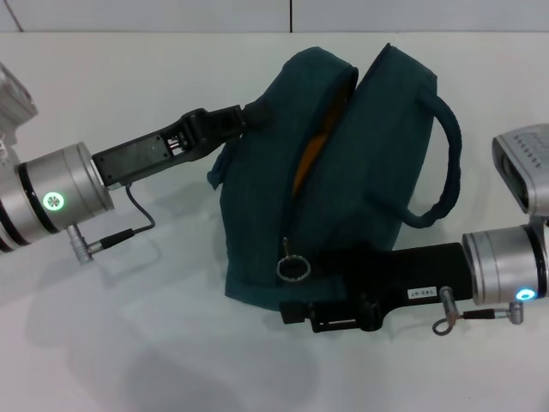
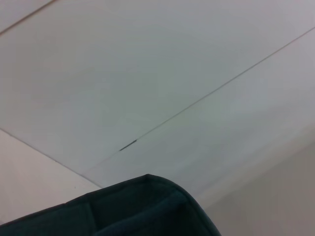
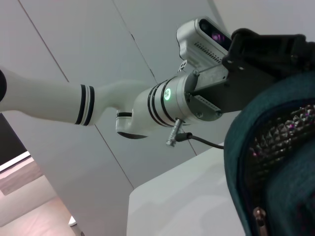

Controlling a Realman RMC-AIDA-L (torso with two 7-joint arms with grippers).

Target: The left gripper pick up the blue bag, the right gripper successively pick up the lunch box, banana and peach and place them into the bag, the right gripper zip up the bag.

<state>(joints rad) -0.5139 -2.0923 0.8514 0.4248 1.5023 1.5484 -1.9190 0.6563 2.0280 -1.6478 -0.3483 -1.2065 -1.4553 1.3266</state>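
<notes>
Left gripper [image 1: 243, 116], black linkage claw: fingers clamped on the upper left edge of the dark teal-blue fabric bag [image 1: 360, 172]. Right gripper [image 1: 296, 311], matching black claw: lies against the bag's lower front edge, just below the silver ring zipper pull [image 1: 293, 268]; fingers open. Bag rests on white table [image 1: 129, 343], zipper open, orange-yellow object [image 1: 307, 159] showing inside.
</notes>
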